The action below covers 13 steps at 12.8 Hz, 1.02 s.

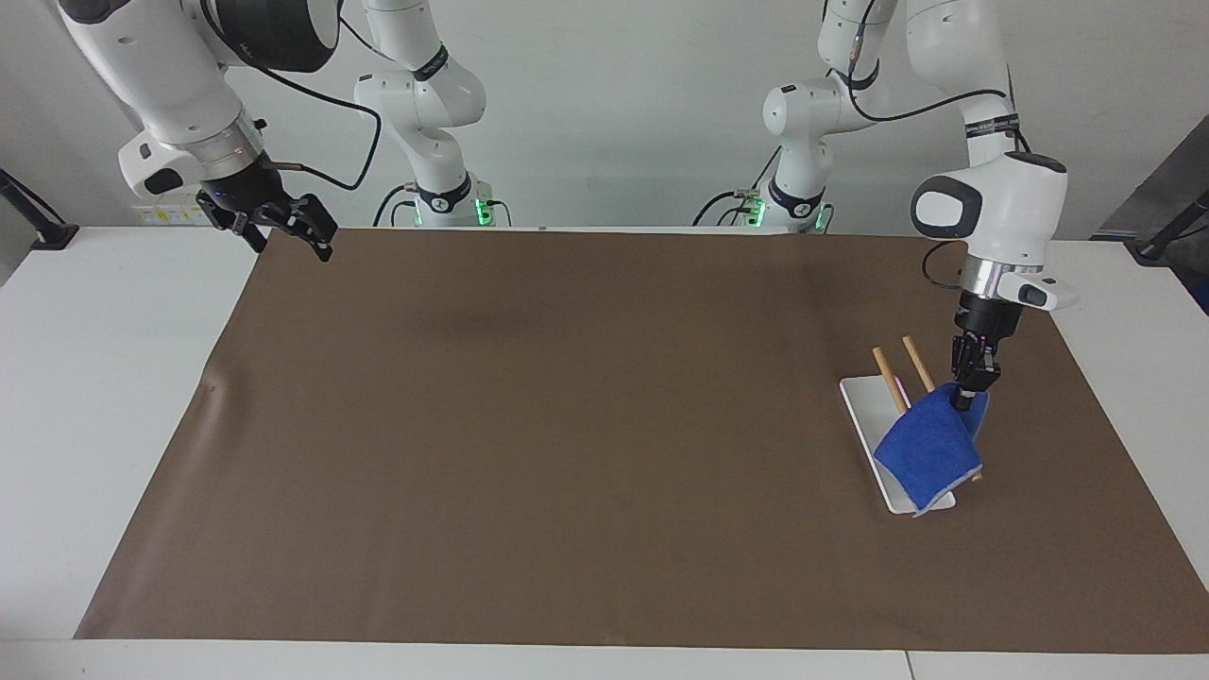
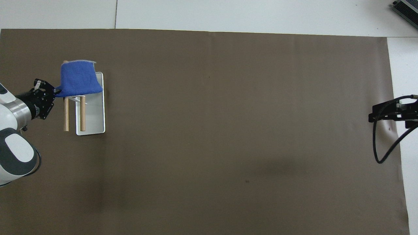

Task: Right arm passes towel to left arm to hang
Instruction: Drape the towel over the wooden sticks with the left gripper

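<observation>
One towel (image 1: 928, 448) corner in left hand (image 1: 962, 403)

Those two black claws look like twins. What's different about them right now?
The left gripper is shut on a corner of the blue towel draped over the wooden rods; the right gripper is open and holds nothing. The left hangs low over the rack, the right waits high over the mat's edge. Both are black and two-fingered.

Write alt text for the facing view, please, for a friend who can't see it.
The left gripper, shut, pinches a corner of a blue towel draped over two wooden rods on a white stand, which sits on a brown mat. The right gripper waits open, raised over the mat's edge at its own end.
</observation>
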Each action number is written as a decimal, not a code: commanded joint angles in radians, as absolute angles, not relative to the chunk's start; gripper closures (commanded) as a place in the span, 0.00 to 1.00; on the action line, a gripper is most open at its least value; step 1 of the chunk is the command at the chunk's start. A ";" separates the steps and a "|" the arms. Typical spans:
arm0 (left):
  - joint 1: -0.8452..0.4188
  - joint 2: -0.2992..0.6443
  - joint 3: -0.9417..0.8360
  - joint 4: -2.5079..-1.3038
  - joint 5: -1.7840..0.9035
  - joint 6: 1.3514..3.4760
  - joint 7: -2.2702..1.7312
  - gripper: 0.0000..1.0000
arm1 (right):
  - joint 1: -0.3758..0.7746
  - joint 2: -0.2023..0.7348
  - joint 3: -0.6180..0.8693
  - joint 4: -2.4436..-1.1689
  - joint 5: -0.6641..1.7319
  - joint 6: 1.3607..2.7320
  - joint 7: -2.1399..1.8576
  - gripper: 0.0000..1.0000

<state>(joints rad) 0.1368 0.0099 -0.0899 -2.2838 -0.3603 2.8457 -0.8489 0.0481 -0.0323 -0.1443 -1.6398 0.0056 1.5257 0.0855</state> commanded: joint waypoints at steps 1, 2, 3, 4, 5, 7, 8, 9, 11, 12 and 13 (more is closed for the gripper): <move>0.146 0.000 -0.084 -2.296 -0.348 2.849 -0.825 0.99 | 0.041 -0.055 -0.140 -1.664 0.006 1.536 0.086 0.00; 0.147 0.000 -0.083 -2.296 -0.348 2.846 -0.803 0.99 | 0.041 -0.055 -0.140 -1.664 0.006 1.536 0.087 0.00; 0.147 0.000 -0.083 -2.301 -0.348 2.846 -0.787 0.99 | 0.041 -0.055 -0.140 -1.664 0.006 1.536 0.087 0.00; 0.147 0.002 -0.083 -2.304 -0.348 2.846 -0.784 0.99 | 0.041 -0.055 -0.140 -1.664 0.006 1.536 0.087 0.00; 0.147 0.003 -0.083 -2.304 -0.348 2.846 -0.782 0.99 | 0.041 -0.055 -0.140 -1.664 0.006 1.536 0.087 0.00; 0.147 0.009 -0.083 -2.304 -0.348 2.846 -0.773 0.99 | 0.041 -0.055 -0.140 -1.664 0.006 1.536 0.087 0.00; 0.149 0.011 -0.083 -2.304 -0.348 2.846 -0.734 0.99 | 0.041 -0.055 -0.140 -1.666 0.006 1.536 0.087 0.00; 0.149 0.011 -0.081 -2.304 -0.348 2.838 -0.698 0.99 | 0.041 -0.055 -0.140 -1.664 0.006 1.536 0.087 0.00; 0.149 0.011 -0.077 -2.304 -0.348 2.833 -0.693 0.84 | 0.043 -0.054 -0.140 -1.664 0.006 1.536 0.090 0.00; 0.149 0.011 -0.077 -2.303 -0.348 2.832 -0.692 0.59 | 0.043 -0.055 -0.140 -1.666 0.006 1.536 0.092 0.00; 0.149 0.011 -0.077 -2.303 -0.348 2.830 -0.684 0.33 | 0.046 -0.055 -0.140 -1.666 0.006 1.534 0.087 0.00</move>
<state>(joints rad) 0.1415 0.0161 -0.0781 -2.2953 -0.3601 2.8422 -0.7058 0.0482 -0.0323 -0.1443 -1.6399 0.0056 1.5257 0.0855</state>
